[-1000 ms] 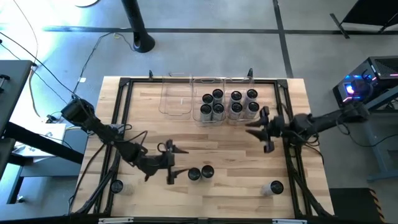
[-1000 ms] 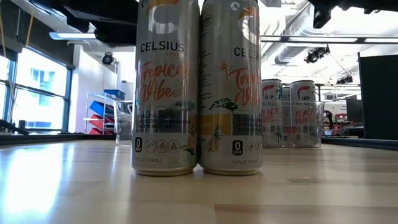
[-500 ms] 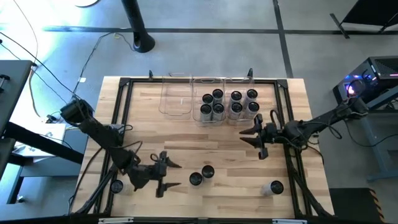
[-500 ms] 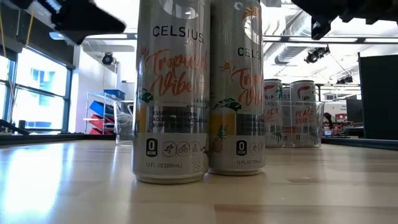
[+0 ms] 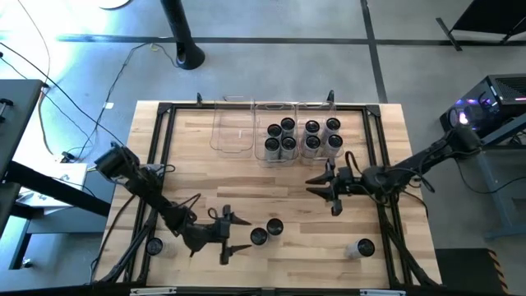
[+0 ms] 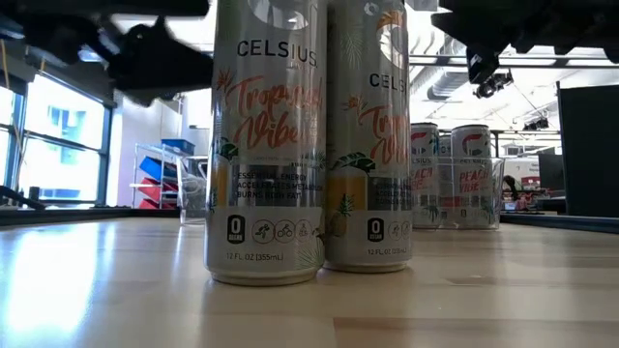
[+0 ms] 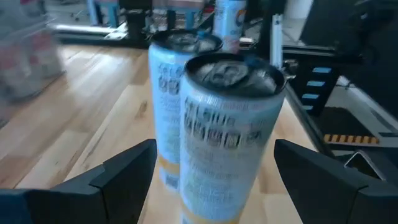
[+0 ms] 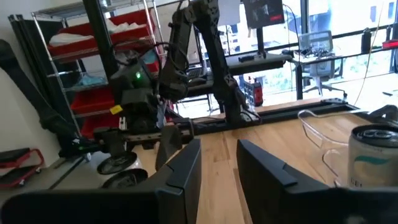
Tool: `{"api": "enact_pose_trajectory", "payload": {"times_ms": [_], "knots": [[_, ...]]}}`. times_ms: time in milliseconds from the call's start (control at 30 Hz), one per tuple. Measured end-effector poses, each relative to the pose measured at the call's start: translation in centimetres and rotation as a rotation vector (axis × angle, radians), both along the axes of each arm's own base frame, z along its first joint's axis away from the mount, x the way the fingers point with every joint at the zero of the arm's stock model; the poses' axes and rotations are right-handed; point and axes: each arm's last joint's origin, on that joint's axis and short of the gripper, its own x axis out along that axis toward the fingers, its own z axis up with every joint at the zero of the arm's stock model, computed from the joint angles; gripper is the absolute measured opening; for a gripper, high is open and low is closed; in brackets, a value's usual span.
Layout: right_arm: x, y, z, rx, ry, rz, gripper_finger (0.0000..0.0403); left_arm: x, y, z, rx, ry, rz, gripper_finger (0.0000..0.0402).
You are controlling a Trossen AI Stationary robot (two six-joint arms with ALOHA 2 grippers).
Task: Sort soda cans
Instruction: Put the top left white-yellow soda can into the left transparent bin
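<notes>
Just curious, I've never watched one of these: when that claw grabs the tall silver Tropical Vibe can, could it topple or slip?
The tall silver Tropical Vibe can looks slender and upright, so it probably tips if nudged high. Its glossy side may slip. The open left gripper faces it, which should help.

- table (image 5: 246, 177): pale wood, black frame round the edges
- clear bins (image 5: 233, 127): three in a row, upper middle
- soda cans (image 5: 265, 231): two lower middle, one lower right, one lower left
</notes>
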Motion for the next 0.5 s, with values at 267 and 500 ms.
{"api": "enact_pose_trajectory", "payload": {"times_ms": [267,500], "knots": [[0.4,0.2,-0.6,0.017,0.024,0.004,0.0096,1.6,1.5,0.2,-0.036,-0.001,-0.106,0.0319],[2.0,1.4,0.6,-0.095,0.014,0.217,0.0101,2.7,2.9,0.8,-0.081,-0.053,-0.057,0.0319]]}}
